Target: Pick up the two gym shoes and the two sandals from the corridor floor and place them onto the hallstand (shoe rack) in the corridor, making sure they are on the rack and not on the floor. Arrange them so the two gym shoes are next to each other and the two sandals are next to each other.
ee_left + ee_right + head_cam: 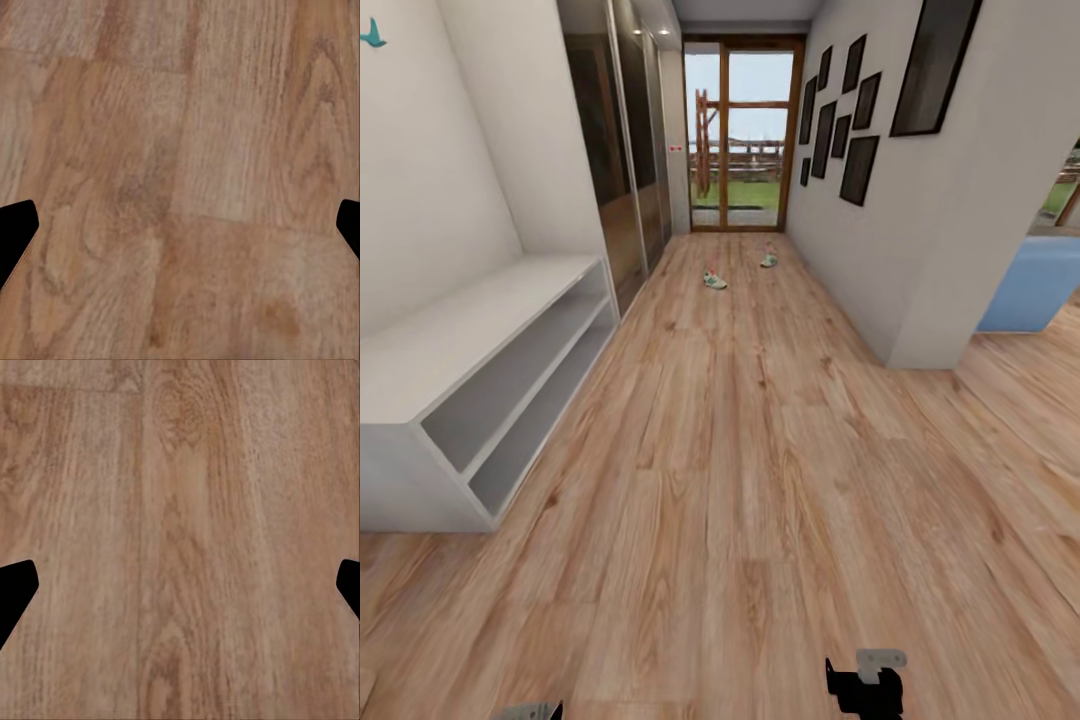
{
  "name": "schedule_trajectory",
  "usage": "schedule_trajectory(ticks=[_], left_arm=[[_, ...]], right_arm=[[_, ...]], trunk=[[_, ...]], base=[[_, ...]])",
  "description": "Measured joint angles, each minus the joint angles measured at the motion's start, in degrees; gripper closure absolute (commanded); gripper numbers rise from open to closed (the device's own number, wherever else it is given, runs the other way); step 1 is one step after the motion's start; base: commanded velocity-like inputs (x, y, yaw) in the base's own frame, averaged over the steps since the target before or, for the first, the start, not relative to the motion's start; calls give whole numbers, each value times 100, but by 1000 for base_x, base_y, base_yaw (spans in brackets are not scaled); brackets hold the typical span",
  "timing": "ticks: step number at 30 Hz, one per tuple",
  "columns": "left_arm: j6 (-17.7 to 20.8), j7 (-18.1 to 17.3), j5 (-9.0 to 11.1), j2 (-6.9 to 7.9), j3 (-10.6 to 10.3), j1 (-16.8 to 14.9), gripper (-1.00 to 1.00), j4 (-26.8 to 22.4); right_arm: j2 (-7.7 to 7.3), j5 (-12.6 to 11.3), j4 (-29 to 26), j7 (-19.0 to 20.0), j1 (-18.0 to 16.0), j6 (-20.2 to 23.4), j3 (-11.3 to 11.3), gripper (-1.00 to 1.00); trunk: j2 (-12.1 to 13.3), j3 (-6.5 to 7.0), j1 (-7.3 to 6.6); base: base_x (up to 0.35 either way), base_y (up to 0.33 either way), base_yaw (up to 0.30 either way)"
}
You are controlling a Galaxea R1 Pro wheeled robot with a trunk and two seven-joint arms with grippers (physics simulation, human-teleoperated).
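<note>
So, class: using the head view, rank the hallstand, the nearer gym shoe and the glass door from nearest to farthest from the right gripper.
1. Hallstand, along the left wall.
2. Nearer gym shoe, far down the corridor floor.
3. Glass door, at the corridor's end.
Measured from the right gripper, at the bottom edge.

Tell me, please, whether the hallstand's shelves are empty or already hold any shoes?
Empty: the hallstand shows bare shelves and top, while both gym shoes lie far down the corridor floor.

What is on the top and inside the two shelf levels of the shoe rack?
The hallstand carries nothing on the parts of its top and two open levels that show. Its near side wall hides the front end inside. Two gym shoes lie on the floor.
</note>
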Motion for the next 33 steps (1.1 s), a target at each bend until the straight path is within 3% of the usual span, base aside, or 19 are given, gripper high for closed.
schedule_trajectory(ticks=[33], left_arm=[[0,0,-6,0,-8,0,-100,0]], right_arm=[[0,1,0,0,0,0,0,-100]], trunk=[[0,0,0]], base=[[338,0,-2]])
